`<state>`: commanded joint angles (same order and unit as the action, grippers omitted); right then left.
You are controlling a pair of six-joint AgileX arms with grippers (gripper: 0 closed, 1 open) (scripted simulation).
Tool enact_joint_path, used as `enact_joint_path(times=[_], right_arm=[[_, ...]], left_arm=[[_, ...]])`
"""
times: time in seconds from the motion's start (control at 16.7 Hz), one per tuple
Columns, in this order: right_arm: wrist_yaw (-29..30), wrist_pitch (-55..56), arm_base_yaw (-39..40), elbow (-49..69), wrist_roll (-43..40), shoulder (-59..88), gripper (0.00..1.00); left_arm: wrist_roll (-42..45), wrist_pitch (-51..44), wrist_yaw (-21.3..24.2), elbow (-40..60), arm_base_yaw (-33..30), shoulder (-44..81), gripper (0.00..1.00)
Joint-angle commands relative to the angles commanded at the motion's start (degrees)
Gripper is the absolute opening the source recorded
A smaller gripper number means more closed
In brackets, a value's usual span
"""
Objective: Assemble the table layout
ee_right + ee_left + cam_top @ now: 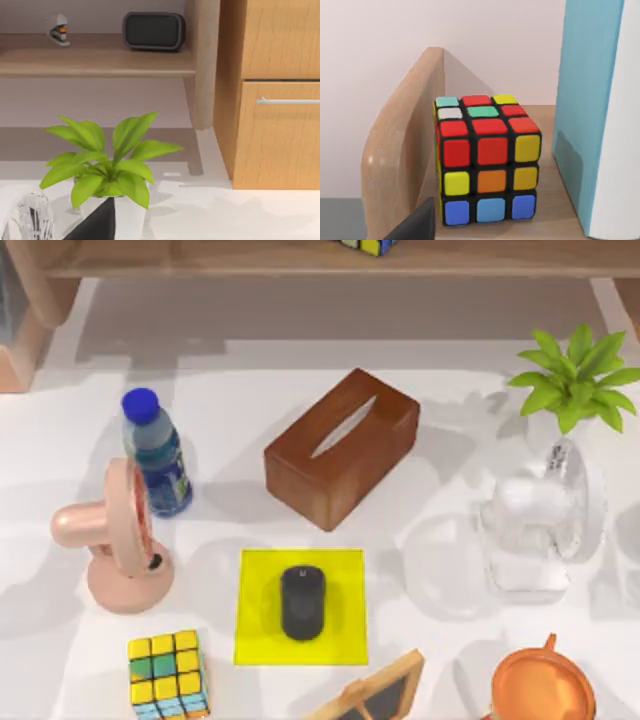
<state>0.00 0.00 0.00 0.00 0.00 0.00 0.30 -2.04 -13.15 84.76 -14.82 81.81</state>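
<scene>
The white table (240,400) carries a yellow mat (340,640) near its front, and a black mouse (302,602) lies on the mat. Behind the mat lies a brown wooden tissue box (342,447). A colour cube (487,160) stands on the wooden shelf (555,220) close in front of my left wrist camera, between a wooden side panel (400,150) and a blue-and-white book (595,115). A dark part of my left gripper (415,225) shows at that view's edge. A dark part of my right gripper (95,222) shows just before the green plant (107,165).
On the table's left stand a blue-capped bottle (155,455), a pink fan (110,540) and a second colour cube (168,672). At the right are the plant (575,380), a clear fan (545,520) and an orange pot (543,685). A framed board (375,695) sits at the front.
</scene>
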Motion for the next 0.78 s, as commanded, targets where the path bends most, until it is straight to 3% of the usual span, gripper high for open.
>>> enact_joint_path(times=[0.36,0.78], right_arm=[[0.0,0.0,0.0,0.0,0.0,0.0,1.0],[0.0,0.0,0.0,0.0,0.0,0.0,1.0]], left_arm=[[0.07,-0.5,-3.22,20.51,-3.63,19.85,1.0],[0.08,-0.56,-3.62,22.89,-3.88,22.4,1.0]])
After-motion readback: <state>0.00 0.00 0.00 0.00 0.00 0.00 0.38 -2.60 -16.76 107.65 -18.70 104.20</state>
